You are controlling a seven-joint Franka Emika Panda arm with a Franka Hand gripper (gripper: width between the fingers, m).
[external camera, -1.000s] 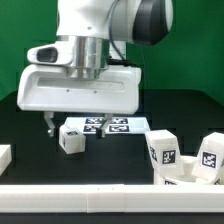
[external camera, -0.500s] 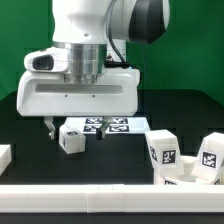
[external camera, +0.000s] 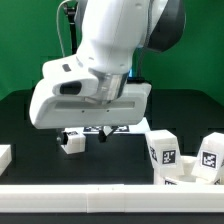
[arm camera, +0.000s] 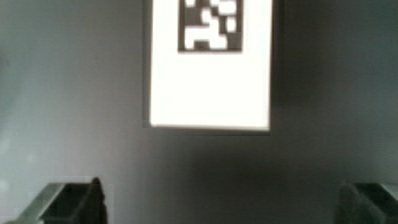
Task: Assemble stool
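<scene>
The Panda arm [external camera: 120, 40] filled most of the exterior view, leaning over the black table [external camera: 18, 120] with its broad white hand angled down. Below that hand the gripper [external camera: 84, 136] hung just above the tabletop. In the wrist view the gripper [arm camera: 221, 200] stood spread wide, one dark fingertip [arm camera: 71, 200] at each side of the picture. We saw only bare table between them; it held nothing and touched nothing.

The marker board [external camera: 133, 128] lay behind the hand, mostly hidden, with only a strip of its near edge and its end on the exterior view's right showing. A white leg [external camera: 70, 142] with a tag lay on the table directly beneath the hand. From the wrist it was a long pale leg [arm camera: 210, 65] ahead of the fingertips, apart from both.

A second leg [external camera: 163, 149] and a third leg [external camera: 211, 152] stood near each other at the exterior view's right, well apart from the gripper. A plain white block [external camera: 5, 155] sat at the left edge.

Compared with half a second before, the arm had tilted and swung toward the exterior view's right. The hand now covered most of the board. None of the legs had moved.
</scene>
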